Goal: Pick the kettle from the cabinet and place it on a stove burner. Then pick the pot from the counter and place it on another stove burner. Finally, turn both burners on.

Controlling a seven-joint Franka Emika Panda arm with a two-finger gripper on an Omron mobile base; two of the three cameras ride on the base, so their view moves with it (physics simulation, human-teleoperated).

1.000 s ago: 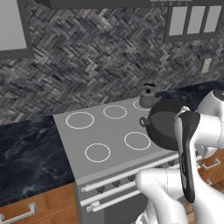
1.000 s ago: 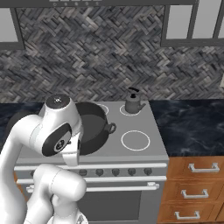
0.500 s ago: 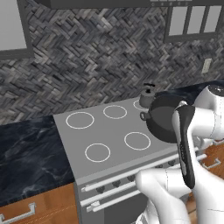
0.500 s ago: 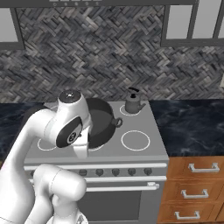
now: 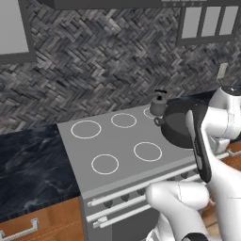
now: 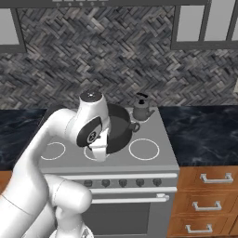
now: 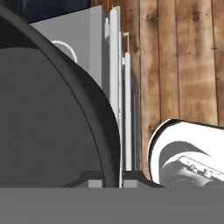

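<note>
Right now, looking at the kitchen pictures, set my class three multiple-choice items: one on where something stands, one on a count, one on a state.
1. Where does the kettle stand?
A. on the back right corner of the cooktop
B. in a drawer
C. on the floor

2. How many white burner rings on the cooktop are uncovered in the left base view?
A. one
B. four
C. seven

3. What is the state of the pot?
A. upside down on the counter
B. held tilted above the cooktop, rim clamped in the pincer
C. lying on the floor

Answers:
1 A: the kettle sits at the cooktop's rear right, beside the pot.
2 B: four rings lie bare left of the pot.
3 B: the hand view has the dark rim between the fingertips, and both base views show the pot tipped, clear of the surface.
</note>
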